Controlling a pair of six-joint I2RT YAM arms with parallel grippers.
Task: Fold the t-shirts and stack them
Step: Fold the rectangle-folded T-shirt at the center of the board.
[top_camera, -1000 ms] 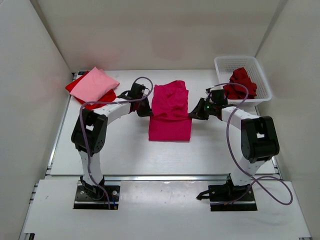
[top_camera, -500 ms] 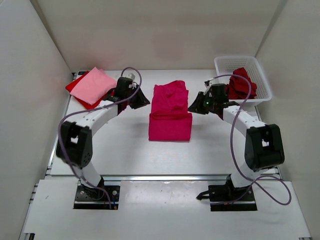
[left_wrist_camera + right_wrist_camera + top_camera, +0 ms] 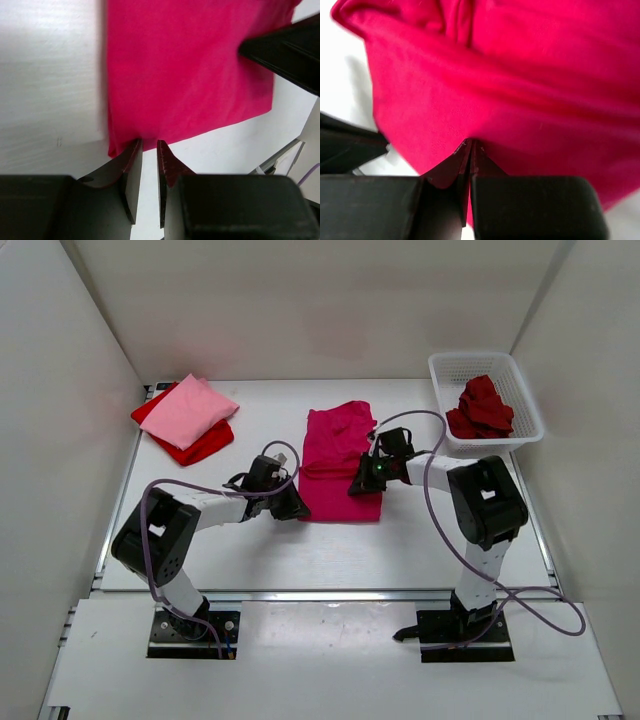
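Magenta shirt (image 3: 340, 455): lying folded at the middle of the table (image 3: 250, 550), between both grippers.
Right gripper (image 3: 469, 146): jaws pressing together, tips on the shirt's near part, in from its right edge.
Left gripper (image 3: 148, 145): tips touching the shirt's near left corner with a thin gap showing between them; cannot tell whether cloth is caught.
Pink shirt (image 3: 188, 410): lying on the red shirt (image 3: 205, 447), far left.
Dark red shirt (image 3: 483, 405): sitting in the basket (image 3: 525, 400).
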